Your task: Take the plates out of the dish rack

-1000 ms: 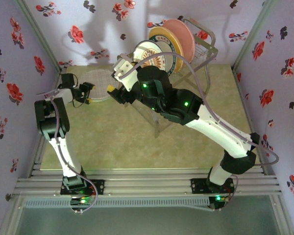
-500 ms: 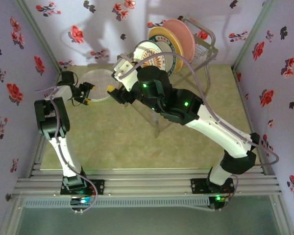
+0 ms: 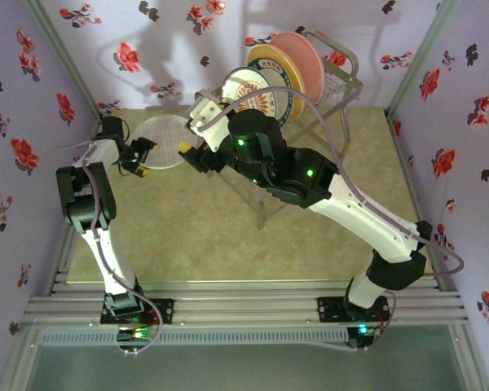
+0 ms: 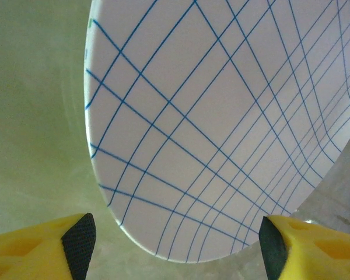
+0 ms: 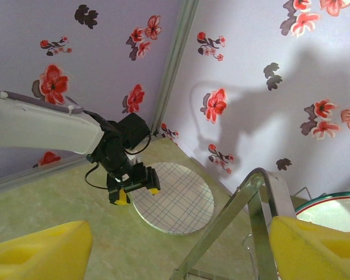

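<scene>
Floral walls close three sides of a pale green bench (image 3: 196, 236); the grid plate (image 3: 169, 132) lies flat on it at the far left, close to the back wall. Left pincer (image 3: 149, 157) sits low just beside that plate's near rim, fingers apart and clamped on nothing. Right pincer (image 3: 187, 137) hovers off the plate's other side, also apart and empty. At the far right the rack (image 3: 348, 81) holds four plates on edge: sunburst (image 3: 257, 94) in front, a green-rimmed patterned one, yellow (image 3: 279, 67), then pink (image 3: 306, 50).

Likely trouble: a left finger pulled back too low could catch the rim and skid the plate toward the wall. The right arm lies across the rack's front, so a careless swing could knock the frame and rattle the standing plates; drawing out the sunburst at an angle may drag the green-rimmed one with it.

Room is tight in the back-left corner; the middle and near bench lie open, which looks the safer way out for both arms.
</scene>
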